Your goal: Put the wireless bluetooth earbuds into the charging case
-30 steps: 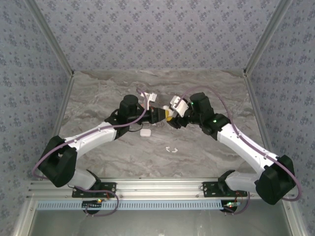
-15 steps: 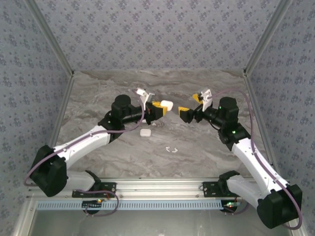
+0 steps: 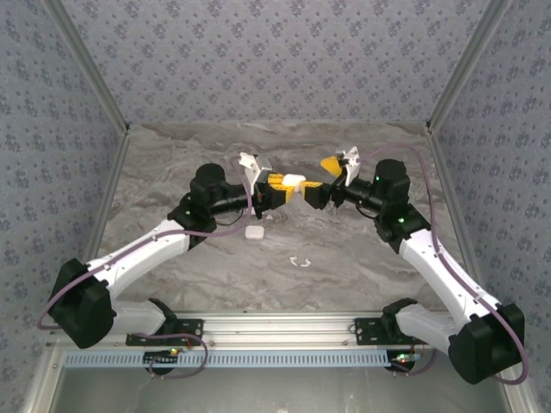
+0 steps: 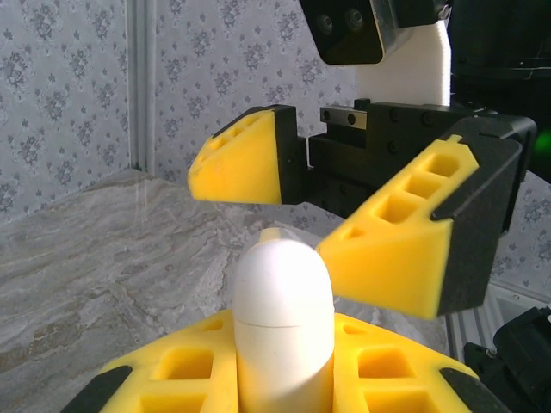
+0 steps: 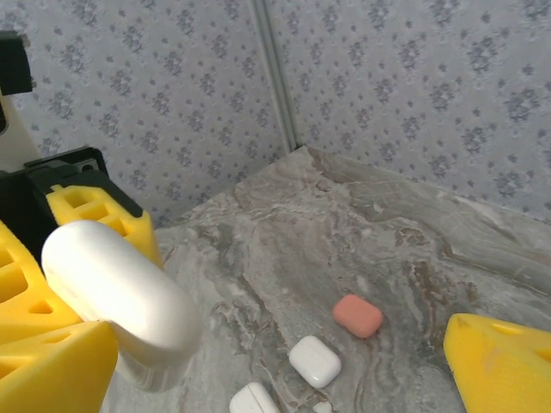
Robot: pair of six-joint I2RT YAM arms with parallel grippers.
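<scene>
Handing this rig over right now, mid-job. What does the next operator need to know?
Left gripper: shut on a white charging case, held up above mid-table; its lid looks closed.
Right gripper: open and empty, its jaws facing the case's top end without touching it.
On the table: two white earbuds, two more white cases and a coral case.
Done: case lifted.
Left: open the lid, pick up the earbuds and seat them.

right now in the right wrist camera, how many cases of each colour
white case: 3 (one held up, one lying flat, one cut off at the bottom edge)
coral case: 1
total: 4
</scene>
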